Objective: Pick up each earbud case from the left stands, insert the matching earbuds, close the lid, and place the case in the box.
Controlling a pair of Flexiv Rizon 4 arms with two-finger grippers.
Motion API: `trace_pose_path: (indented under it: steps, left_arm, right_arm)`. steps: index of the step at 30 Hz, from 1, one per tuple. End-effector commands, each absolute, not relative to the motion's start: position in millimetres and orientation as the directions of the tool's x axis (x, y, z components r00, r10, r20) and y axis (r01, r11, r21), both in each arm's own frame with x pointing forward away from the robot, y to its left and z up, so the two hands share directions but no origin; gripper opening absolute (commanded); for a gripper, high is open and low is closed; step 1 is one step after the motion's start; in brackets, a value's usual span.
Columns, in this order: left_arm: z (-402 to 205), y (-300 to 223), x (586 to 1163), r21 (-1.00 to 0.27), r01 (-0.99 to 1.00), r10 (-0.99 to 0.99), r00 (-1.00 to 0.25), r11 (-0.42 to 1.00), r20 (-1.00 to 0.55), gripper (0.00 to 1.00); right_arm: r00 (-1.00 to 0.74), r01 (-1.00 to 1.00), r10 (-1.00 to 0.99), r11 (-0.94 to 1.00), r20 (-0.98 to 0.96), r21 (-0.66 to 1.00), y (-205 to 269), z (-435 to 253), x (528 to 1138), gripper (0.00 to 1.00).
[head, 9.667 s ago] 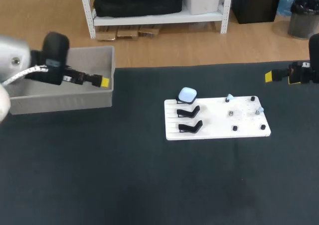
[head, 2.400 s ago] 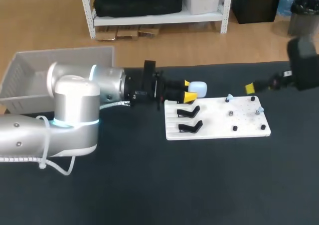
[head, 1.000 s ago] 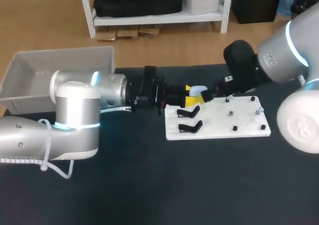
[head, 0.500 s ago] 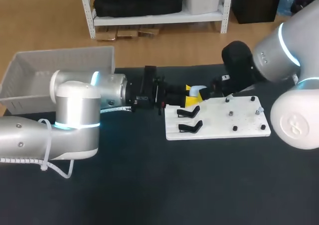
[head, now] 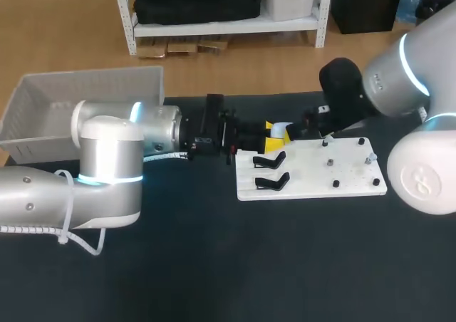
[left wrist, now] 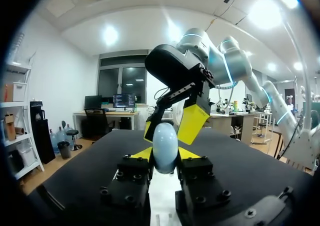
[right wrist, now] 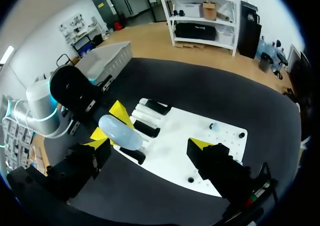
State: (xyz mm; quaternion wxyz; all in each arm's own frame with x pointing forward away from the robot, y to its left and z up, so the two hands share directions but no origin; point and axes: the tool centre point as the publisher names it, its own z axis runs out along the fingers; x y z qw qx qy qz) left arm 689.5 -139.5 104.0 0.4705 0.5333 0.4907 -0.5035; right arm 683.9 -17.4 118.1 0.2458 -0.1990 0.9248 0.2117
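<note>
Left wrist view, item 1: earbud case (left wrist: 165,147), pale blue, rounded, lid apparently shut. It is clamped between the yellow tips of the left hand (left wrist: 165,156), whose fingers are narrowed onto its two sides. Location: in the air by the stand end of the white board (head: 313,179), off every stand and not in the box. The grip sits low on the body, which leaves the upper part free, judged so that the lid can be worked.

Item 2: right hand (right wrist: 150,145), spread wide and holding nothing. Its yellow tips stand on either side of the case. Whether either tip touches the case cannot be told. Judged purpose: to open the lid or steady the case while the left hand carries its weight.

Item 3: three black stands (right wrist: 148,128), all empty, in a row on the board's end nearer the left arm.

Item 4: small pale pieces (head: 328,139) on pegs at the board's other end, judged to be the earbuds. They sit on the right arm's side, within its easy reach. None is in the case yet.

Item 5: grey box (head: 85,94), at the far left corner of the worktop (head: 214,265) on the left arm's side, so a finished case can go straight across. The board lies near the far edge, right of the middle.
</note>
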Motion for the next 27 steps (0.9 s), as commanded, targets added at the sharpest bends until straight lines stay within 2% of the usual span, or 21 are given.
trace_pose_path:
  steps: [1, 17, 22, 27]
  left_arm:
    - [102, -140, 689, 0.012, 0.997, 0.044, 0.015, -0.075, -0.999, 0.0]
    - [102, -140, 689, 0.012, 0.997, 0.044, 0.015, -0.075, -0.999, 0.0]
    - [102, -140, 689, 0.012, 0.997, 0.044, 0.015, -0.075, -0.999, 0.0]
    - [102, -140, 689, 0.012, 0.997, 0.044, 0.015, -0.075, -0.999, 0.0]
  right_arm:
    - [-0.798, -0.462, -0.257, 0.841, -0.545, 0.281, -14, 117, 684, 1.0]
    - [-0.777, -0.453, -0.224, 0.849, -0.589, 0.274, -22, 142, 692, 1.0]
    - [-0.751, -0.46, -0.29, 0.875, -0.593, 0.154, -45, 155, 689, 1.0]
    - [-0.784, -0.43, -0.38, 0.903, -0.491, -0.011, -82, 147, 686, 1.0]
